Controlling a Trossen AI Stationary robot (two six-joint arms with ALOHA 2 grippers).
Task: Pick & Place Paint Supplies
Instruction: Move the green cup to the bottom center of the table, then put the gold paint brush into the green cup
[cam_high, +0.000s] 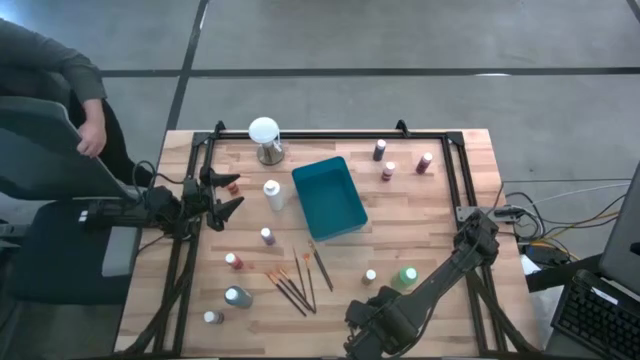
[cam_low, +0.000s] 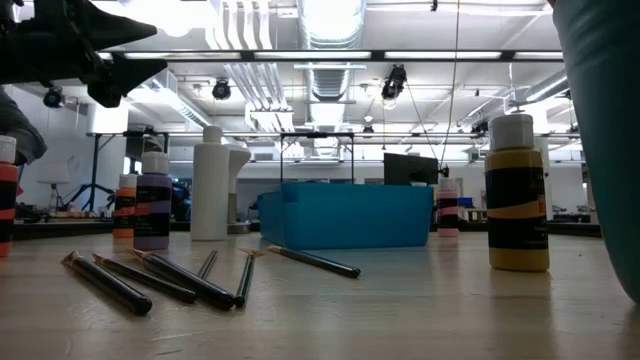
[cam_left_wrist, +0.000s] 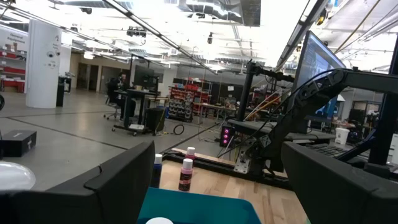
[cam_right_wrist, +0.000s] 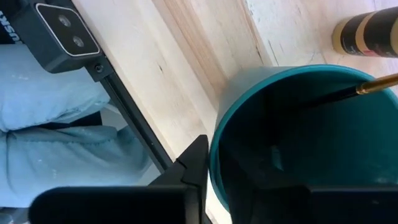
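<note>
Small white-capped bottles stand about the table: three at the far right (cam_high: 388, 171), a white one (cam_high: 272, 193), a purple one (cam_high: 267, 236), a green one (cam_high: 407, 276). Several brushes (cam_high: 295, 280) lie flat near the front. My right gripper (cam_high: 368, 322) points down over a round teal cup (cam_right_wrist: 298, 143) at the table's near edge. One dark-handled brush (cam_right_wrist: 367, 86) lies inside the cup, its upper part leaning on the rim. My left gripper (cam_high: 225, 195) hangs open at the left edge, with nothing between its fingers.
The teal tray (cam_high: 330, 198) sits mid-table and a white globe (cam_high: 264, 133) on a metal base behind it. A yellow-and-black bottle (cam_right_wrist: 367, 34) stands close to the cup. A person (cam_high: 60, 80) stands beyond the far left corner. Light blue cloth (cam_right_wrist: 56, 124) shows past the near edge.
</note>
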